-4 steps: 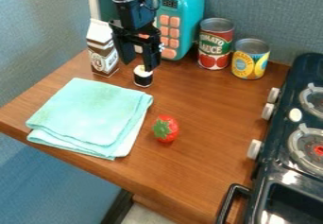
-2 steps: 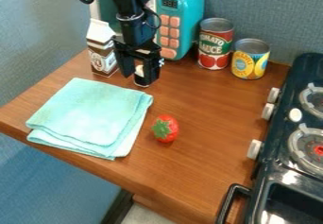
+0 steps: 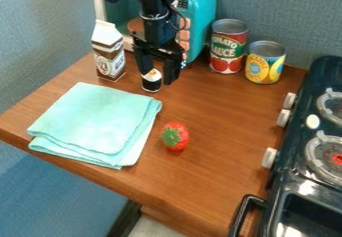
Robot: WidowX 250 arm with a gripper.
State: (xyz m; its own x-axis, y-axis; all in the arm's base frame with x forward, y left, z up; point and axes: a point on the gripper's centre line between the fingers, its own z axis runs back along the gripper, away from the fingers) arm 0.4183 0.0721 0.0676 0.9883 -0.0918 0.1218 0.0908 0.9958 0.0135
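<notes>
Shifted toward the cans since the earlier frame: the black claw, by a small amount. Its two fingers were held wide, one on each side of the small black-and-white roll. Whether the roll was touched could not be told. It was stood upright on the bench, directly beneath the claw; by that stance its sides were left exposed to the fingers. A short cylinder was noted, with a pale top marked orange.

The brown-and-white carton was set upright just beside the claw, on the side away from the cans; flat panels and a folded gable were seen. Behind the claw was placed the teal toy microwave, round-cornered. Beyond the claw, toward the stove, the red can and the yellow-and-blue can were stood on their flat ends, presumably for stability; metallic rims were visible.

Camera-side of the claw, the mint cloth was laid flat in soft, napped layers, probably folded for neatness. The glossy red strawberry, green-leaved and tapered, was placed beside it.
</notes>
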